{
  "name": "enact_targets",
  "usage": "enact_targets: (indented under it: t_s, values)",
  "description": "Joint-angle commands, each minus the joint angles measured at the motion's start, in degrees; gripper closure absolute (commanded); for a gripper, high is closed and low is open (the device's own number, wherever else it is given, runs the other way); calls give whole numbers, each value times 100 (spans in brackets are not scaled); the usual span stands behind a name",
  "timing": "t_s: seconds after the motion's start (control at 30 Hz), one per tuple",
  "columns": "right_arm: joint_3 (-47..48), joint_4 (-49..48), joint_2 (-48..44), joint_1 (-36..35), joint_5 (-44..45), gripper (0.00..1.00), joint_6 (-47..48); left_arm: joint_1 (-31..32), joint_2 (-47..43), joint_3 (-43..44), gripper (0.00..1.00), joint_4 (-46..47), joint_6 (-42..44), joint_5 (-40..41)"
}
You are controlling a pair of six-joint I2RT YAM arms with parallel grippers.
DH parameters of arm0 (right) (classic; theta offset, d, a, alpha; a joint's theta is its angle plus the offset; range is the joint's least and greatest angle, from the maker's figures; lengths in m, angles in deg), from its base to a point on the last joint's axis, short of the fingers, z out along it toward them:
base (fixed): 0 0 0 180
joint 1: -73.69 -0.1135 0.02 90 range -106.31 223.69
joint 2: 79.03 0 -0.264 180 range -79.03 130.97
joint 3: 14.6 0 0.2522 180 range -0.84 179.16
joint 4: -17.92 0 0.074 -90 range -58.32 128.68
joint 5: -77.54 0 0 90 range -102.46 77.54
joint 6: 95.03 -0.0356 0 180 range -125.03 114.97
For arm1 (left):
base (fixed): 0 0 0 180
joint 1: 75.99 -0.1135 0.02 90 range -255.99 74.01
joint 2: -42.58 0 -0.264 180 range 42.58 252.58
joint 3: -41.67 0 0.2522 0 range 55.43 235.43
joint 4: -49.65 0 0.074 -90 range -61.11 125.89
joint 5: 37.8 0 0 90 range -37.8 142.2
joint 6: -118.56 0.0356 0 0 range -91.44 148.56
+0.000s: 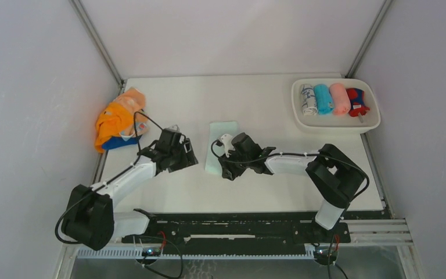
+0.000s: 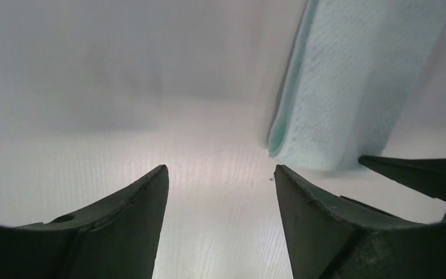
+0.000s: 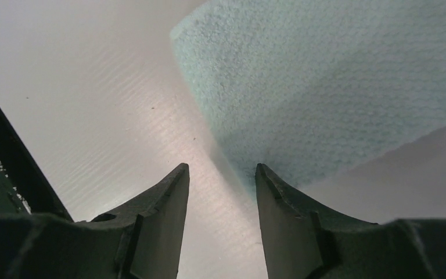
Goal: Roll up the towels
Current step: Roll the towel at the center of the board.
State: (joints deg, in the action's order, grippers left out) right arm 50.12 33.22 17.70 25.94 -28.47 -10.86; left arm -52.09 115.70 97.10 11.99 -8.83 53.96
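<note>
A flat towel (image 1: pixel 223 139) lies in the middle of the counter (image 1: pixel 255 192), its long sides running from near to far. The left gripper (image 2: pixel 220 170) is just to its left, and the right gripper (image 3: pixel 222 167) is at its near right corner. A heap of towels (image 1: pixel 119 119) sits at the far left edge of the counter, well apart from the flat one, while a tray (image 1: pixel 302 121) stands at the far right corner with four rolled towels (image 1: pixel 324 99) side by side in it.

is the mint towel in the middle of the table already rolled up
No, the mint towel lies flat as a folded strip on the table.
</note>
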Motion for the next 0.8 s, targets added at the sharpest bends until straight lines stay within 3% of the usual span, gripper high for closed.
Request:
enact_targets:
  t_s: [0.0, 0.33, 0.57, 0.77]
  values:
    - [296, -371, 274, -184, 259, 55, -43, -146, -550, -504, 29, 285, -388, -247]
    - [1169, -134, 806, -652, 520, 55, -252, -965, -1078, -1166, 29, 485, -564, -757]
    - [1394, 523, 343, -718, 1041, 46, 434, -1010, -1238, -1268, 23, 617, -805, -839]
    - [1764, 1254, 604, -779, 1261, 43, 1039, -1284, -1111, -1408, 15, 908, -955, -1072]
